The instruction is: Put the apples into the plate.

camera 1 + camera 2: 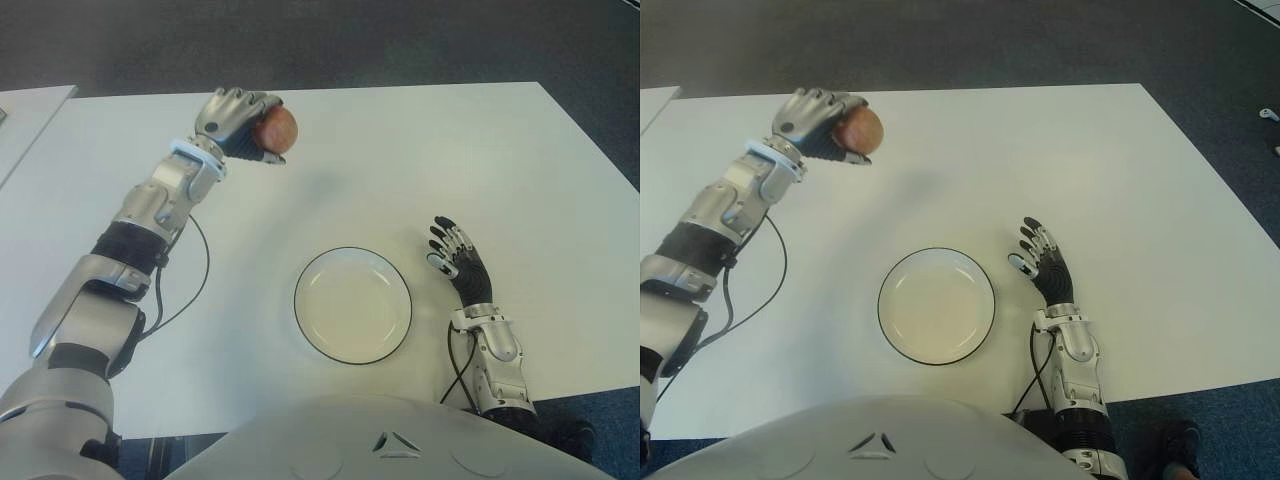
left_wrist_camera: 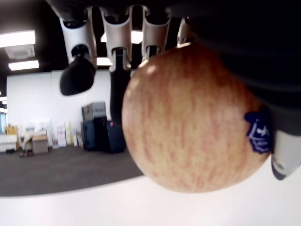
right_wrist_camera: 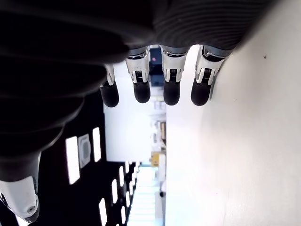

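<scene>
The left hand [image 1: 238, 122] is reaching out over the far left part of the table [image 1: 480, 160], and it is gripping an apple [image 1: 277, 129], a reddish-yellow one with a small blue sticker on its side. From where I am standing the apple looks to be riding clear of the table, since a soft shadow is lying on the white top a little way toward the plate; I take that to mean the arm is carrying the fruit rather than pressing it down. The fingers [image 2: 117, 42] are curling over the top of the apple while the thumb is clamping the opposite side, so the hand is closed firmly around it with no slack showing. The plate [image 1: 305, 320], white with a dark rim, is sitting empty near the robot's body, well apart from the apple, which is probably why the arm is stretched so far: the fruit is at the far side and the plate is close in. I am not seeing any other apple on the table. The right hand [image 1: 455, 258] is showing just to the right of the plate, its fingers straight and slightly spread, gripping nothing.
</scene>
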Motion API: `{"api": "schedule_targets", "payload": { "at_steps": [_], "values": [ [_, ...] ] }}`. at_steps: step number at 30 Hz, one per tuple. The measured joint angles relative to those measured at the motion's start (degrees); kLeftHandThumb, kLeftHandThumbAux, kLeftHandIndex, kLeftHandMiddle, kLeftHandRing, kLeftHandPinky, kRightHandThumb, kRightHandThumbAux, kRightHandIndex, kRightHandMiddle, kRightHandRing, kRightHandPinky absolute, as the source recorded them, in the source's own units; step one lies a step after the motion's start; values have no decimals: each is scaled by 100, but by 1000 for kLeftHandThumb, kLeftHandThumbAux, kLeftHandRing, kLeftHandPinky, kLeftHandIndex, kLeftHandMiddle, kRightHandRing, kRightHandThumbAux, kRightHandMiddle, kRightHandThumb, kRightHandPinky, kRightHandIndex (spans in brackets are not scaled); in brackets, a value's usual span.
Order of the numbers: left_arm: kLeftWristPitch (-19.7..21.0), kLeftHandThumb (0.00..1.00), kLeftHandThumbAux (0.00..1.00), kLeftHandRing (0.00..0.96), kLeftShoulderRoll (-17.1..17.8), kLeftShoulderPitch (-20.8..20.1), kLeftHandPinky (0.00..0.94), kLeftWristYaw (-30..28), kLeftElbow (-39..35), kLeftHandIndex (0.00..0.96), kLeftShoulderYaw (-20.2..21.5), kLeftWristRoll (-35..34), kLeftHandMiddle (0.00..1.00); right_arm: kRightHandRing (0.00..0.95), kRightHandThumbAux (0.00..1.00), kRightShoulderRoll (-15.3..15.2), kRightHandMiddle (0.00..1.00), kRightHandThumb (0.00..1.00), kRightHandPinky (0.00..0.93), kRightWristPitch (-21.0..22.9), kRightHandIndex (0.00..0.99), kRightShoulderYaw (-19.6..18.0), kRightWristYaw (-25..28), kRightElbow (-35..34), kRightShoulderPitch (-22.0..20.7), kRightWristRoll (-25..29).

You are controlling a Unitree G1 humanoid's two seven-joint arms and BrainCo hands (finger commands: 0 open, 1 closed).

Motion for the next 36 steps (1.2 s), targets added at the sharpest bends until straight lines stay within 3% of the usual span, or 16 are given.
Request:
{"api": "schedule_targets", "payload": {
  "at_steps": [10, 22, 26, 30, 36],
  "values": [
    [94, 724, 697, 780, 79, 257, 789, -394, -781, 445, 365, -78, 796, 75, 617, -18, 89, 123, 131, -88, 96, -8, -76, 176, -115, -88],
    [717, 726, 697, 796, -128, 1029, 781, -1113, -2468, 445, 503, 42, 812, 77, 624, -33, 90, 115, 131, -127, 85, 6, -112, 253, -183, -117],
    [862, 727, 696, 795, -408, 1705, 778, -1233, -3377, 445, 285, 219, 814, 82, 631, -39, 96, 121, 138, -127, 86, 4, -113, 258, -187, -113],
    [755, 730, 696, 811, -694, 2423, 814, -1637, -4188, 445, -209, 307, 830, 88, 632, -43, 101, 124, 145, -127, 87, 2, -107, 284, -201, -99],
    [444, 735, 696, 839, -713, 2983, 843, -2438, -5016, 444, -676, 565, 849, 88, 623, -45, 101, 121, 136, -127, 85, -2, -71, 311, -223, -76]
  ]
}}
